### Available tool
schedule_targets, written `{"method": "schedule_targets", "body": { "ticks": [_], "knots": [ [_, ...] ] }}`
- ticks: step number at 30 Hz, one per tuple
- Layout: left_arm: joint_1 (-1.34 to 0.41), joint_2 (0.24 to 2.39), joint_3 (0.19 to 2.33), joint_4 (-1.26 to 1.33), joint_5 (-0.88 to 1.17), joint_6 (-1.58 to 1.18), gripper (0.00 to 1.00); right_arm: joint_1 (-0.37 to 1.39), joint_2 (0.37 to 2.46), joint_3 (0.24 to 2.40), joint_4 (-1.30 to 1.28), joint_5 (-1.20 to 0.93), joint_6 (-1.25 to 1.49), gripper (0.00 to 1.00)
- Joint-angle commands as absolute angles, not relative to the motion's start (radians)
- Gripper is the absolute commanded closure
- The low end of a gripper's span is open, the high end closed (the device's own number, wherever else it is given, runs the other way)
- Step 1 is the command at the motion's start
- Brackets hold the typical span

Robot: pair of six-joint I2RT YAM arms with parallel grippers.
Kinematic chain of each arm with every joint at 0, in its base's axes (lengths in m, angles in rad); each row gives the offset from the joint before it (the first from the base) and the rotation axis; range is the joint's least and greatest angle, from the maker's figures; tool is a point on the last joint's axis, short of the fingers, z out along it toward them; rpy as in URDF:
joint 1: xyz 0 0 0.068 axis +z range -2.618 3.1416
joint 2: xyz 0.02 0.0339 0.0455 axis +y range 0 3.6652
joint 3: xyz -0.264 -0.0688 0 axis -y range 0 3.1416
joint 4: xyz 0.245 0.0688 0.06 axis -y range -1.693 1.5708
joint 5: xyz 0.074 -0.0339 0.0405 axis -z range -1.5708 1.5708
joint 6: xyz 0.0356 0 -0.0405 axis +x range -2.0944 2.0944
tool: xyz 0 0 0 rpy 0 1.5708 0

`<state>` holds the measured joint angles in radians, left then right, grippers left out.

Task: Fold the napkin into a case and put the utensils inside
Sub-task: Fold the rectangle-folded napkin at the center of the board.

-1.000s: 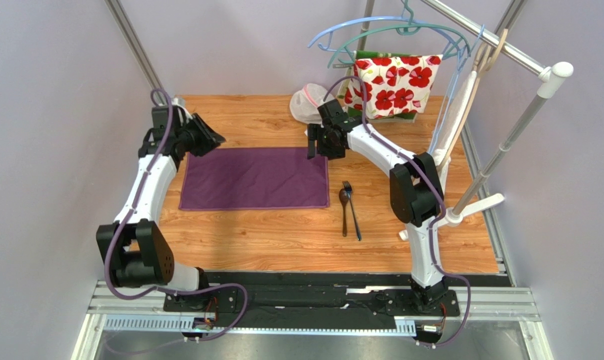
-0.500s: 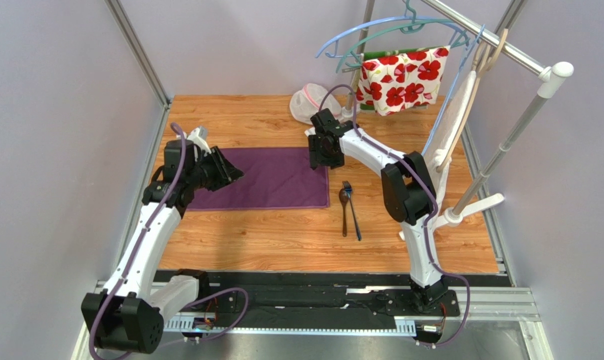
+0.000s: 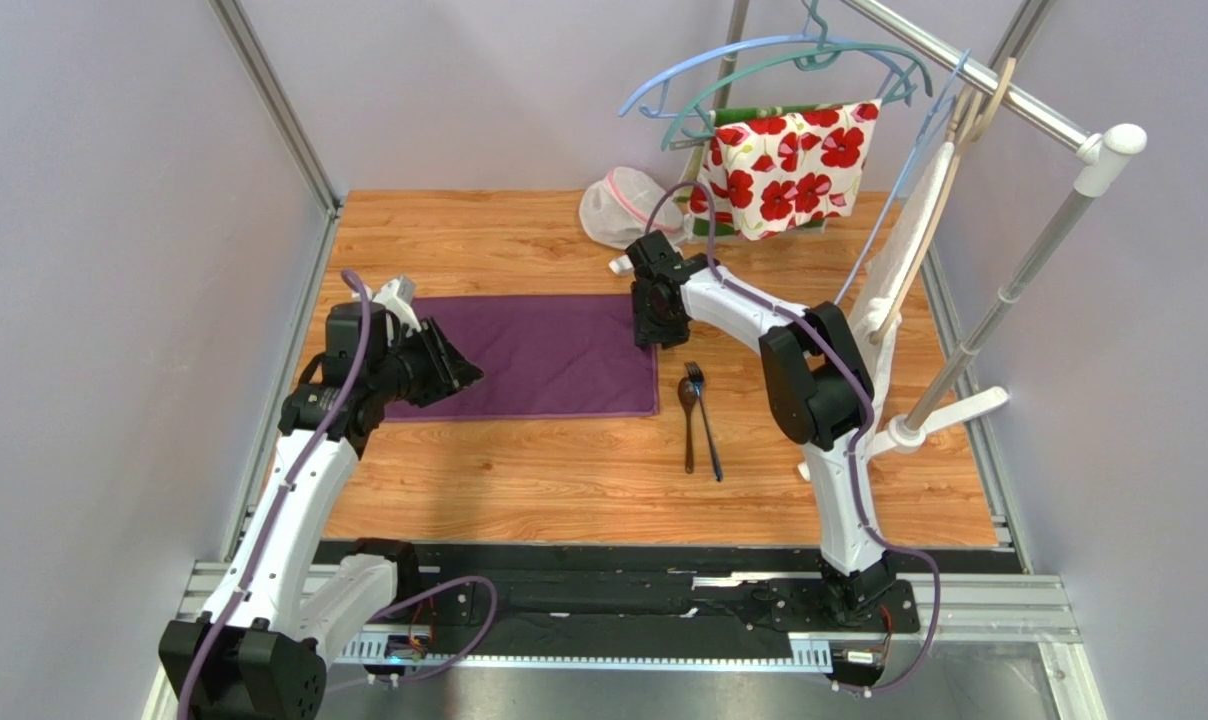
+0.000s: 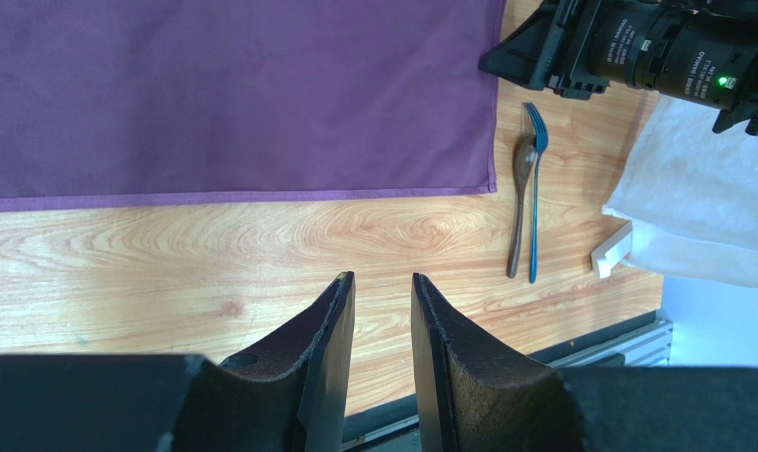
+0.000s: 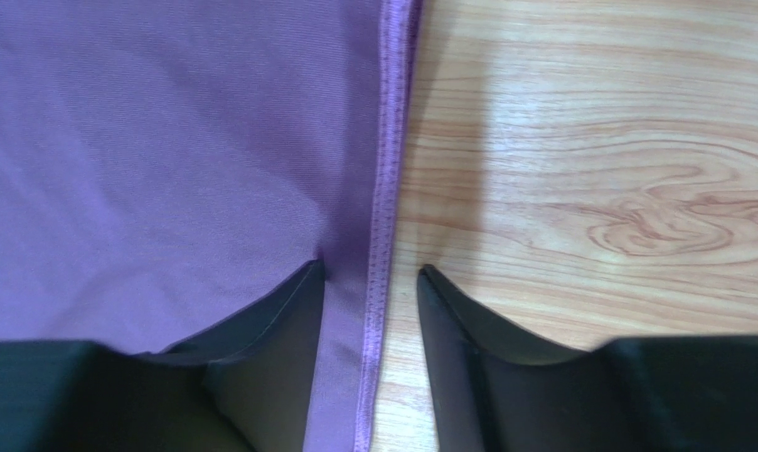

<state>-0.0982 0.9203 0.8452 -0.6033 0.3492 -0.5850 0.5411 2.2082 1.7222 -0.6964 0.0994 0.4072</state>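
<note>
Plainly, the napkin (image 3: 543, 353) lies flat and unfolded left of the bench's (image 3: 565, 480) middle. The utensils, a spoon (image 3: 687, 417) and a fork (image 3: 703, 420), lie side by side just off its near right corner.

The right claw (image 5: 369, 275) stands part open astride the napkin's right hem, one finger over cloth and the other over bare wood, with nothing pinched. If it shuts there it may catch only the stitched edge. That thin hold could slip on the lift, or the finger over wood could shove the cloth into a ruck.

The left claw (image 4: 383, 278) hangs part open and empty, high over the napkin's left part. If one side is lifted alone, the whole cloth could drag toward the utensils and knock them askew.

From above, the right claw's own body hides its fingertips, and the left claw covers the napkin's left edge. Whether the right claw touches the cloth or the bench cannot be told. The right wrist view cuts off most of the napkin.
</note>
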Motion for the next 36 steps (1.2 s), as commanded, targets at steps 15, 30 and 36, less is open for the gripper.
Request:
{"method": "schedule_targets", "body": {
  "ticks": [15, 30, 36],
  "knots": [
    [-0.1, 0.882, 0.887, -0.629, 0.341, -0.607, 0.62, 0.611, 2.317, 1.737, -0.762, 0.189, 0.402, 1.0],
    [-0.1, 1.21, 1.04, -0.555, 0.431, -0.614, 0.62, 0.557, 1.977, 1.602, -0.652, 0.201, 0.333, 1.0],
    [-0.1, 1.319, 1.081, -0.523, 0.428, -0.627, 0.63, 0.549, 1.902, 1.592, -0.64, 0.201, 0.319, 1.0]
  ]
}}
